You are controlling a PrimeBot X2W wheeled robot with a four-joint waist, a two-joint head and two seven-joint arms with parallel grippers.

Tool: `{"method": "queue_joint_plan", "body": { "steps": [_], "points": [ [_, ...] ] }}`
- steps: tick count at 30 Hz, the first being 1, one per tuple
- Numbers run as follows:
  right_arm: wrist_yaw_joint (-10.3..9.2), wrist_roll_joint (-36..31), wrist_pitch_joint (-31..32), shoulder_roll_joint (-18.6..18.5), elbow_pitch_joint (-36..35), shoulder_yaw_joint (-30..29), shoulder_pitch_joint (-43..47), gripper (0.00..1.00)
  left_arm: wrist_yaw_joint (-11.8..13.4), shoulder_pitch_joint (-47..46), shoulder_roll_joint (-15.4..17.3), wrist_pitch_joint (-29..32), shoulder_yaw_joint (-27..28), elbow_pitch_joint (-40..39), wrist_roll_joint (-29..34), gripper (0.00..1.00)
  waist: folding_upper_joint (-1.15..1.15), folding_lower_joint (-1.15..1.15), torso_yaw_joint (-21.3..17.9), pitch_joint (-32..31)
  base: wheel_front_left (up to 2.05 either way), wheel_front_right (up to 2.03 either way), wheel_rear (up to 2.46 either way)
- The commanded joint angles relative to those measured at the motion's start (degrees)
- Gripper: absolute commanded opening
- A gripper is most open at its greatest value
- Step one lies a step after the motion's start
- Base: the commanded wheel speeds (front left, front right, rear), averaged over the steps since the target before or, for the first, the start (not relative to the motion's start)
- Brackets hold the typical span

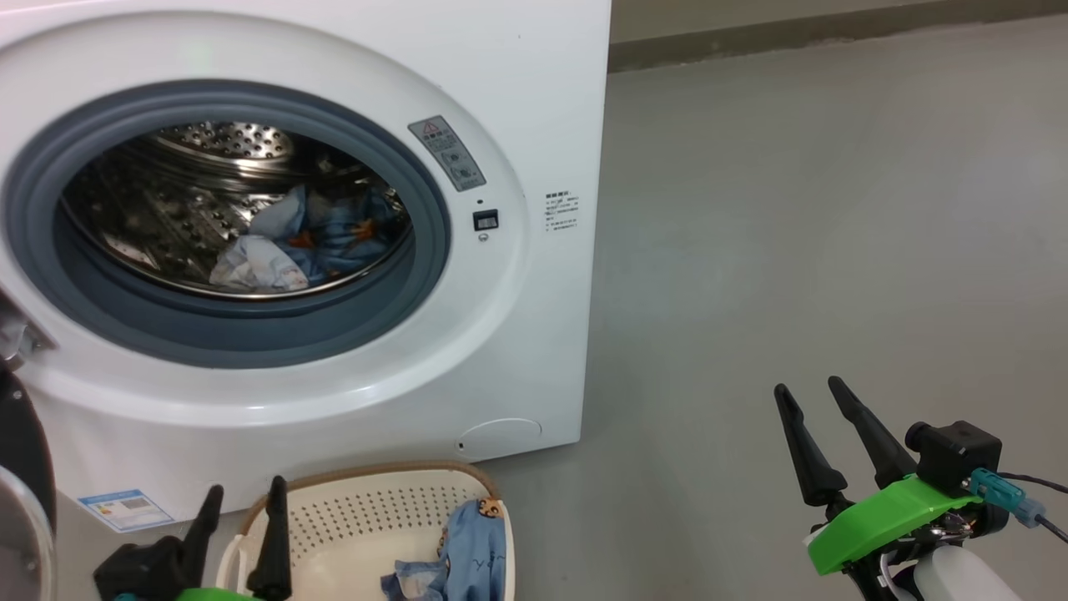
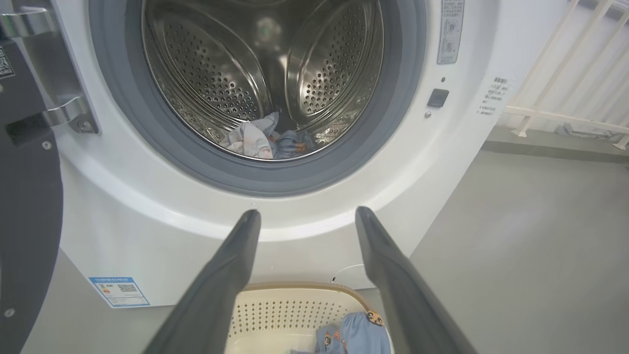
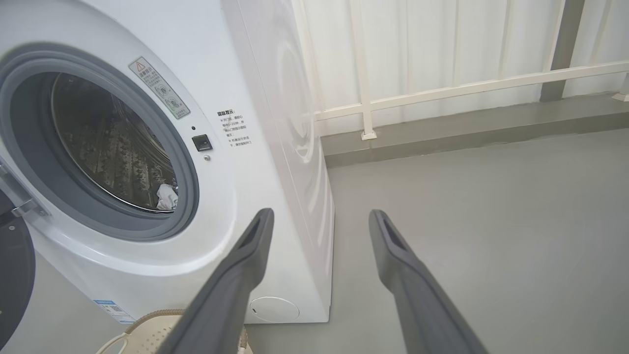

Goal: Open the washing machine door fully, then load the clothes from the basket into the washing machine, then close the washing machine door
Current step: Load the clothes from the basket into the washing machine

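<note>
We found the washing machine door (image 1: 21, 442) swung open left of the washing machine (image 1: 517, 100), some clothes (image 1: 309, 238) in its drum (image 1: 167, 209) and a blue piece (image 1: 476, 542) lying in the basket (image 1: 359, 522) on the floor (image 1: 793, 209) before it. Our left end effector (image 1: 246, 486) hovered by the basket, fingers apart and empty; our right end effector (image 1: 808, 386) hung over the floor to the right, likewise spread.
</note>
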Motion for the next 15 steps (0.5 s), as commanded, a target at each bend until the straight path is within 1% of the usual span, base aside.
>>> {"method": "queue_joint_plan", "body": {
  "steps": [1, 6, 15],
  "points": [
    [0.32, 0.8, -0.3, -0.2, -1.5, 1.0, -1.7, 1.00, -0.3, -3.4, 0.7, 0.0, 1.6, -0.8, -0.5, 1.00, 0.00, 0.00, -0.5, 0.9, 0.00, 0.00, 0.00],
    [0.32, 0.2, -0.4, 0.5, -2.1, 0.4, -2.4, 1.00, -2.4, -5.9, 0.1, 0.8, 0.1, 2.8, -1.0, 1.00, 0.00, 0.00, -1.5, 4.0, 0.00, 0.00, 0.00],
    [0.32, -1.4, -0.5, 2.2, -2.9, -0.6, -4.2, 1.00, -6.7, -11.3, -0.5, 2.0, -2.3, 13.2, -1.7, 1.00, 0.00, 0.00, -3.9, 9.8, 0.00, 0.00, 0.00]
  ]
}}
